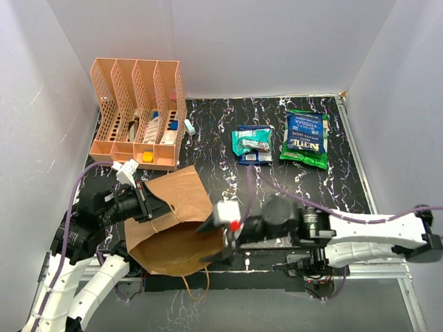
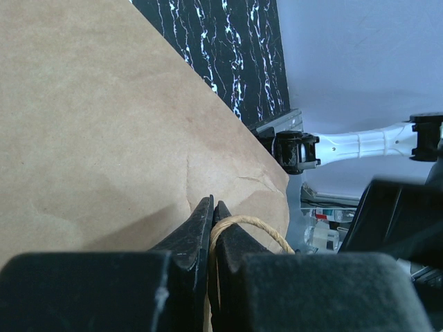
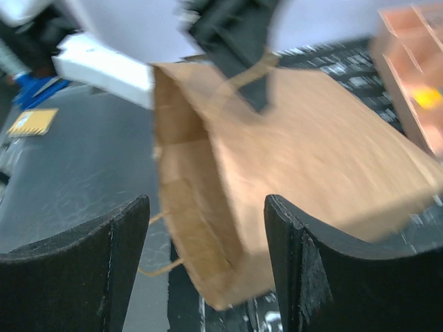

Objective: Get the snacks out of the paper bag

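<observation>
Paper bag (image 1: 173, 221): it lies on its side at the near left of the desk (image 1: 221, 117). Its mouth faces the right arm, and the upper lip is lifted so the mouth gapes.
Inside the bag: the right wrist view shows only bare brown paper, but it is blurred and I can't see the far end.
Snacks: these sit on the desk, well apart from the bag. The large green bag (image 1: 304, 138) is toward the far right, and a small heap of teal, dark blue and red packets (image 1: 252, 145) is just beside it on the left.
Left fingers (image 2: 197, 228): pinched tight at the bag's upper rim, with the twisted paper handle (image 2: 249, 225) looping out from between them. They are holding the mouth up.
Right fingers (image 3: 304, 263): spread wide with nothing in them, hovering just in front of the open mouth and pointing in.
How the bag handles: the kraft paper looks light and thin, so it will likely crease and sag. The folded rim or the handle's root seems the safest hold, since the thin cord could tear.
How the packets handle: they look light, slick and puffy, so a sealed end seam is a better grip than the belly.
Progress: probably near done, with perhaps one last look inside.
Surroundings: an orange perforated file organizer (image 1: 138, 114) stands at the far left.
</observation>
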`<state>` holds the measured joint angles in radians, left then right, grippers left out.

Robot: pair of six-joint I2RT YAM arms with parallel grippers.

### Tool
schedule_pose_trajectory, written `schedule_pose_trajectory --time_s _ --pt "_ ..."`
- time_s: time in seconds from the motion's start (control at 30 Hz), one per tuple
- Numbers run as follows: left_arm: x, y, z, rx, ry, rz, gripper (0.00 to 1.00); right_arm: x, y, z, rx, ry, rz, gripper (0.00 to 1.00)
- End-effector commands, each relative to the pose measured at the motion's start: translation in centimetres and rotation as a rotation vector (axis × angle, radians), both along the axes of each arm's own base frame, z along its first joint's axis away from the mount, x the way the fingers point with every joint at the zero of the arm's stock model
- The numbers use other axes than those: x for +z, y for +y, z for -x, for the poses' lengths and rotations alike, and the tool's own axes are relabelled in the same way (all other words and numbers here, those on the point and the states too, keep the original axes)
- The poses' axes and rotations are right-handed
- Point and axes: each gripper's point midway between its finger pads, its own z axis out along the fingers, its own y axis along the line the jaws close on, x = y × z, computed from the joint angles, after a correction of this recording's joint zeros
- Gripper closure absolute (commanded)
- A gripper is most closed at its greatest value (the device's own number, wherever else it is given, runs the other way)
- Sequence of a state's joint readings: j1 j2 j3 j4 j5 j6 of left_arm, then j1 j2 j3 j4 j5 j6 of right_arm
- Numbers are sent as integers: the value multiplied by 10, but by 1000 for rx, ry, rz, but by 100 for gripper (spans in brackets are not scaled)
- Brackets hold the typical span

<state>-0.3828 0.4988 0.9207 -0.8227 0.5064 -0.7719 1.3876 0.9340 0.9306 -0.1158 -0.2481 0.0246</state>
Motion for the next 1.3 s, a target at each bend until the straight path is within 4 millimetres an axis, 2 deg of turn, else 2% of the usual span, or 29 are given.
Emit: schedule_pose_trajectory --time_s 0.0,0.1,0.23,0.33,0.43,0.57,0.77,0.87,0.93,1.27 --pt "18 -2 -3 -39 -69 -9 100 -3 41 34 82 -339 -10 32" --pt "22 -5 -3 -52 -73 4 100 -25 68 38 47 -435 3 36" --pt "22 -6 -1 -68 -66 5 100 -46 91 23 -43 -520 -48 43" --pt "23 -7 0 -78 -61 6 100 -71 107 10 -94 -615 2 49" --pt "27 -8 0 -85 -65 10 100 -94 122 -1 -134 -677 42 51" --pt "31 -9 1 -90 -63 15 100 -109 136 -21 -181 -722 38 52" --pt "35 -8 4 -92 -61 19 100 -148 151 -47 -177 -724 92 51" --pt "39 -8 6 -95 -61 23 100 -159 157 -55 -166 -728 111 51" --pt "41 -9 6 -97 -63 28 100 -175 162 -62 -163 -721 137 50" --pt "47 -13 7 -118 -59 51 100 -202 188 -87 -160 -716 171 46"
